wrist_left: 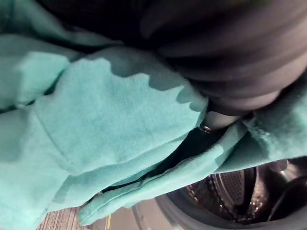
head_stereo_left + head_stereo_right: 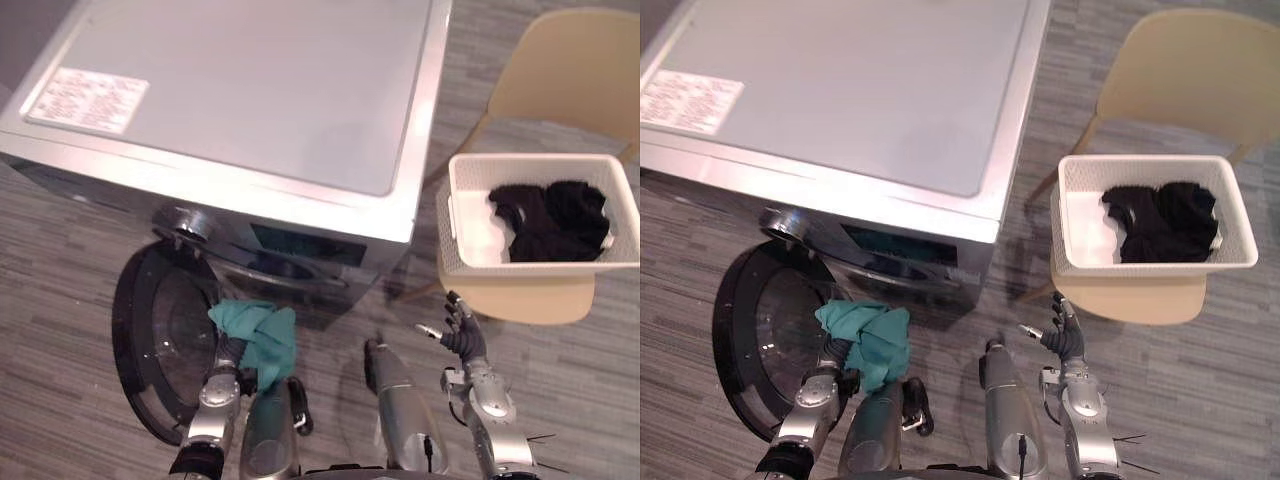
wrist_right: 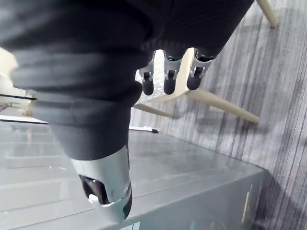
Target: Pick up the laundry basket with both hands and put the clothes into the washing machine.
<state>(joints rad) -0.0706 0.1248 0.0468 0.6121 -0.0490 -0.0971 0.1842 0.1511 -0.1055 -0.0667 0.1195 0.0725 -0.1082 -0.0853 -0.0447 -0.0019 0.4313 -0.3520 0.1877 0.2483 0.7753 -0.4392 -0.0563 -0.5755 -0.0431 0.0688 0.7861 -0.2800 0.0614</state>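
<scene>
White label [image 2: 88,99] on washing machine [image 2: 300,90]; print illegible.

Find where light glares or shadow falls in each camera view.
Left eye view: pale sheen across the silver-grey washing machine top; faint glints on its round dark glass door. Left wrist view: the crumpled teal cloth lies partly in shadow; glints inside the metal drum. Right wrist view: the beige chair legs cast soft shadows on the grey floor.

The left arm [image 2: 211,415] and right arm [image 2: 497,428] are silver-grey shells. The right hand [image 2: 462,336] has a dark ribbed cover over its back and wrist, and silver fingers [image 3: 166,79] with dark tips. The left hand [image 2: 229,351] wears the same ribbed cover.
</scene>
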